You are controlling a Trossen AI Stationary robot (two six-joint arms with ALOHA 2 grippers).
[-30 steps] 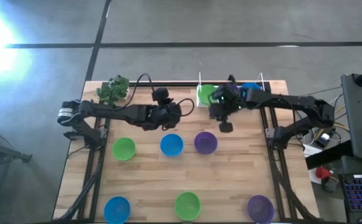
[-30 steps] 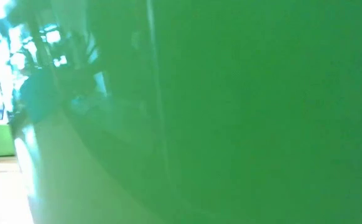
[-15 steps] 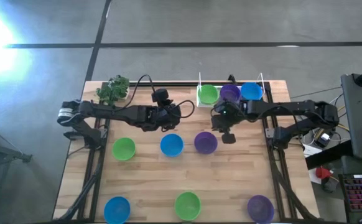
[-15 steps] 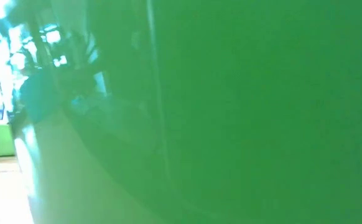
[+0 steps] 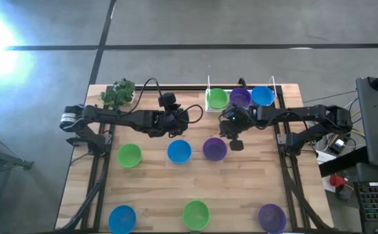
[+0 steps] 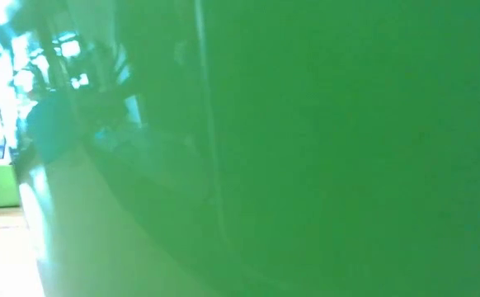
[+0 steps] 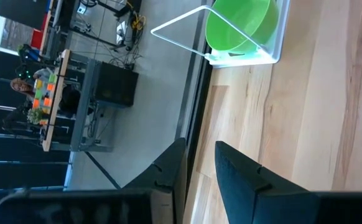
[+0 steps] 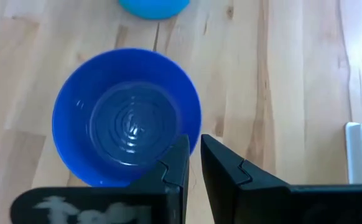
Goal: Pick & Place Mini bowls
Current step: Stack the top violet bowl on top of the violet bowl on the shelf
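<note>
Six mini bowls stand on the wooden table: green [image 5: 128,155], blue [image 5: 178,151] and purple [image 5: 214,148] in a middle row, and blue [image 5: 121,218], green [image 5: 195,213] and purple [image 5: 271,216] at the near edge. Three more, green [image 5: 216,98], purple [image 5: 239,97] and blue [image 5: 262,95], sit in a white rack [image 5: 208,86] at the far edge. My right gripper [image 5: 234,140] hovers over the right rim of the middle purple bowl [image 8: 126,118], its fingers [image 8: 180,155] a narrow gap apart and empty. My left gripper [image 5: 178,121] waits farther back, slightly open and empty.
A leafy green toy plant [image 5: 119,94] stands at the far left corner. The rack with the green bowl [image 7: 240,25] shows ahead of my left gripper. The near green bowl's wall [image 6: 306,148] fills the low view. Bare wood lies between the two rows of bowls.
My right gripper has drawn back from the rack toward the table's near edge and has stopped beside the middle purple bowl. The purple and blue bowls in the rack now show uncovered. The bowls on the table have kept their places.
</note>
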